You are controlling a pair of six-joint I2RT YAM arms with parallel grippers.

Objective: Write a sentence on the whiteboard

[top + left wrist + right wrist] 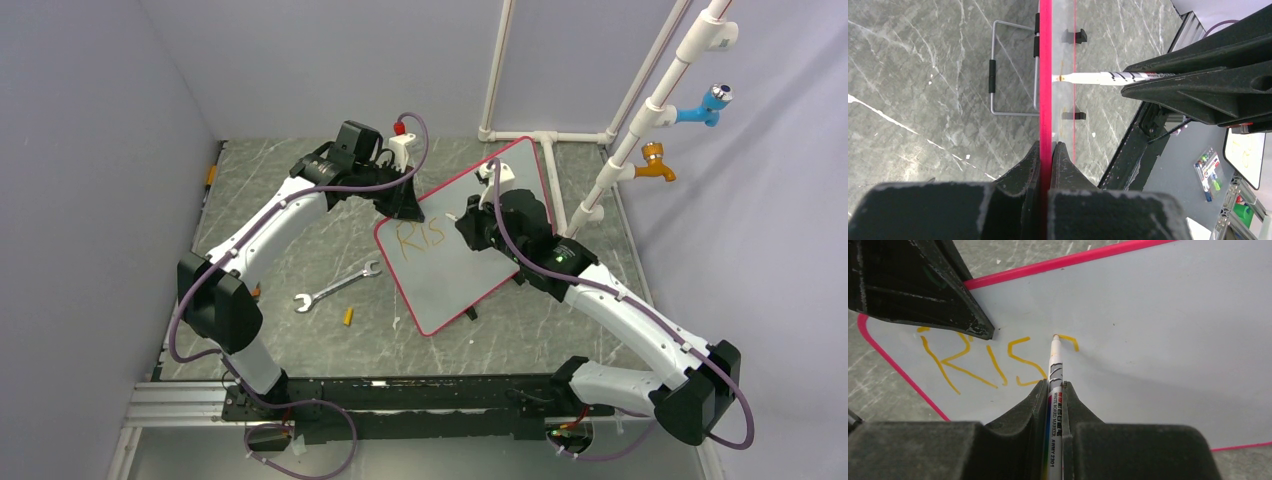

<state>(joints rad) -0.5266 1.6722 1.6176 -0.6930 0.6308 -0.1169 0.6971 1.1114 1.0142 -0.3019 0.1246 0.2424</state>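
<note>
The right end effector (1054, 387) is closed tightly on a white marker (1054, 365), its fingers pinching the barrel so the tip sticks out ahead of them. The tip touches the whiteboard (1173, 340) at the latest end of a short orange curved stroke. To the left of that stroke is the sentence (978, 360) as written so far: the orange letters "RIS" in one row, near the board's upper left corner.

The left end effector (1046, 147) is clamped on the whiteboard's red-pink rim, one finger on each face of the board, close to the letters. From its wrist camera the board is seen edge-on, with the marker meeting it from the right.

In the top view the whiteboard lies slanted across the middle of the grey marbled table (300, 200), between the two arms. Whether its lower edge rests on the table I cannot tell.

A silver wrench (337, 287) lies on the table left of the board, with a small yellow piece (348, 316) just beside it. White pipes at the back right carry a blue tap (706, 105) and an orange tap (655, 165).

Beyond the table's edge, the left wrist view shows a small clear packet (1210, 172) holding coloured bits too small to identify.
</note>
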